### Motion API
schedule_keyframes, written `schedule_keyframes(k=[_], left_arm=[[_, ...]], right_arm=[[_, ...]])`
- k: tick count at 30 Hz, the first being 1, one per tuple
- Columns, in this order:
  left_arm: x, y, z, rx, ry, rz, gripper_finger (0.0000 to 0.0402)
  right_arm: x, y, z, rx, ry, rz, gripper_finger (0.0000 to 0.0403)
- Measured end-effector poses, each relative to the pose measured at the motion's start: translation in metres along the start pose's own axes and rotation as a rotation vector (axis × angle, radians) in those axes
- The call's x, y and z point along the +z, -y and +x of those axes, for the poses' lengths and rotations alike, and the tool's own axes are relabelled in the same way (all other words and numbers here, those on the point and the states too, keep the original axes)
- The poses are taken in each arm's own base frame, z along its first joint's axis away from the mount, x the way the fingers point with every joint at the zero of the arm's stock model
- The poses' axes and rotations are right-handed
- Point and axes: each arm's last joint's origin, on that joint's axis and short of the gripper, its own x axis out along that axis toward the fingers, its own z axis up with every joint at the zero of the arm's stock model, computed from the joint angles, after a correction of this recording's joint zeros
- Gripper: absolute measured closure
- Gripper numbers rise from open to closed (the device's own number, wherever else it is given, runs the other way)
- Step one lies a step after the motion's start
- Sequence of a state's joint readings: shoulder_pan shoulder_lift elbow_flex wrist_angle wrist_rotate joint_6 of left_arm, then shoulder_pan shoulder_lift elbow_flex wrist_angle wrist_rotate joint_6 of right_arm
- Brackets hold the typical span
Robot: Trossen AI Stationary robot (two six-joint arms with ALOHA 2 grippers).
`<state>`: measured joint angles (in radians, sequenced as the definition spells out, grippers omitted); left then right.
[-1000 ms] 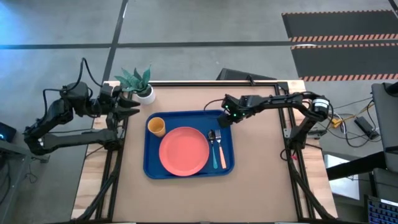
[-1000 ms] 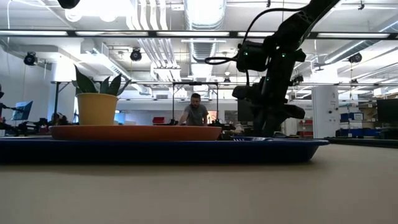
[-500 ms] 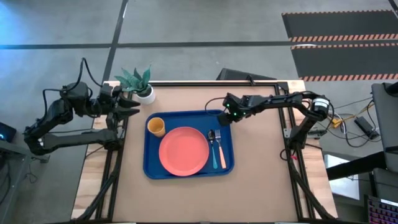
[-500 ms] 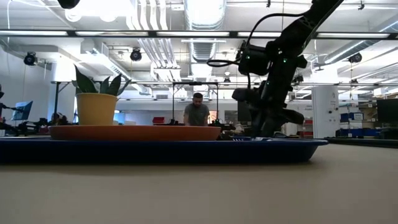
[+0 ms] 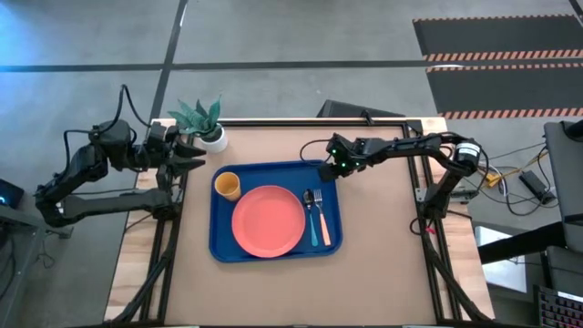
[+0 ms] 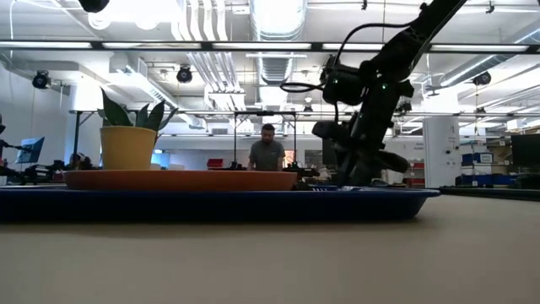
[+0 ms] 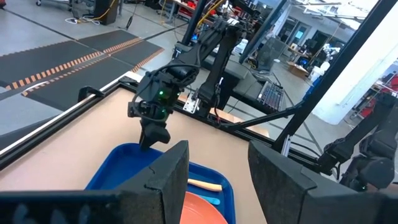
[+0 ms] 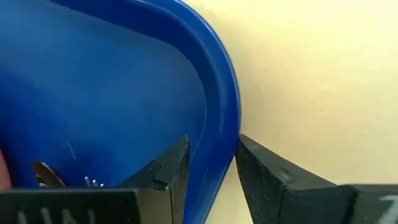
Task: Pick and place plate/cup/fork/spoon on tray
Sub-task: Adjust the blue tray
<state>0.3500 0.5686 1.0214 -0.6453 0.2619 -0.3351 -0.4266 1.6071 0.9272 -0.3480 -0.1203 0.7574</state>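
The blue tray (image 5: 219,246) lies on the table. On it are the coral-pink plate (image 5: 268,221), the orange-yellow cup (image 5: 228,186), the blue-handled spoon (image 5: 311,202) and the orange-handled fork (image 5: 322,226). My right gripper (image 5: 328,171) is at the tray's far right corner, part open around its rim; it also shows in the low view (image 6: 354,173). My left gripper (image 5: 193,155) is open and empty above the table's left edge, beside the potted plant. My right gripper (image 8: 212,149) has the tray's raised rim at the far right corner (image 8: 227,124) between its two fingers, one finger (image 8: 171,165) inside the tray and one (image 8: 267,174) outside it. The fingers come from above, slanting down. The tray lies flat on the table.
A white pot with a green plant (image 5: 211,135) stands at the table's far left corner, close to the tray and my left gripper. Bare tabletop lies right of and in front of the tray (image 5: 392,246). A person (image 6: 267,154) stands in the room beyond the table.
My right gripper has gone a little toward the table's left edge. The tray, with all that lies on it, has slid a little the same way, still flat on the table.
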Motion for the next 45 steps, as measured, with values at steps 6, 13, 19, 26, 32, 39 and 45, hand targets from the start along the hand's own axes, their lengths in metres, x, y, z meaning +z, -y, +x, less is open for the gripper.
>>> schedule_keyframes(k=[6, 13, 19, 26, 32, 39, 45], left_arm=[[0.0, 0.0, 0.0, 0.001, 0.0, 0.0, 0.0253], [0.0, 0.0, 0.0, 0.0, -0.001, 0.0, 0.0253], [0.0, 0.0, 0.001, 0.002, -0.003, 0.0, 0.0253], [0.0, 0.0, 0.002, 0.002, -0.005, -0.001, 0.0253], [0.0, 0.0, 0.001, 0.002, -0.004, 0.0, 0.0253], [0.0, 0.0, 0.001, 0.002, -0.004, 0.0, 0.0253], [0.0, 0.0, 0.001, 0.001, -0.004, 0.0, 0.0253]], right_arm=[[0.0, 0.003, 0.013, 0.0, -0.036, 0.005, 0.0285], [-0.001, 0.004, 0.018, -0.005, -0.051, 0.01, 0.03], [-0.004, 0.007, 0.017, -0.036, -0.087, 0.03, 0.0345], [-0.006, 0.008, 0.018, -0.037, -0.112, 0.074, 0.0363], [-0.012, 0.005, 0.018, -0.052, -0.136, 0.062, 0.0366], [-0.026, 0.004, 0.018, -0.121, -0.204, 0.067, 0.0367], [-0.041, 0.01, 0.022, -0.191, -0.23, 0.092, 0.0363]])
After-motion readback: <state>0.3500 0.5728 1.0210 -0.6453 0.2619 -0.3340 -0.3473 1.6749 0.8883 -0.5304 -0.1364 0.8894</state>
